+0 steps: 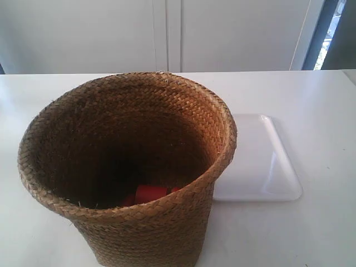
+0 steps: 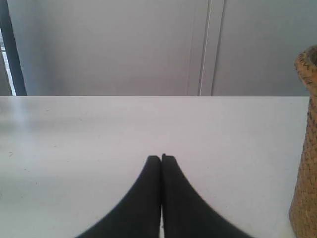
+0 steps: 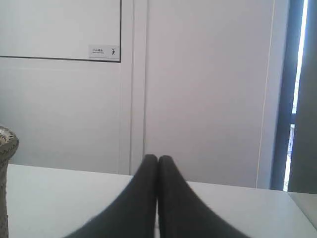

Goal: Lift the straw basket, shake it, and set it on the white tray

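Observation:
The straw basket (image 1: 128, 167) stands upright on the white table, large and brown, with red objects (image 1: 149, 193) at its bottom. The white tray (image 1: 258, 161) lies flat on the table just beside it, partly hidden behind the basket's rim. Neither arm shows in the exterior view. My left gripper (image 2: 161, 157) is shut with nothing in it, low over bare table, and the basket's side (image 2: 306, 148) shows at that picture's edge, apart from the fingers. My right gripper (image 3: 158, 157) is also shut and empty, with a sliver of the basket's rim (image 3: 7, 141) at that picture's edge.
The white table (image 1: 322, 105) runs back to a pale wall with cabinet doors (image 1: 167, 33). A dark window frame (image 1: 328, 33) stands at the exterior view's right. The table's back edge (image 2: 99, 96) shows in the left wrist view.

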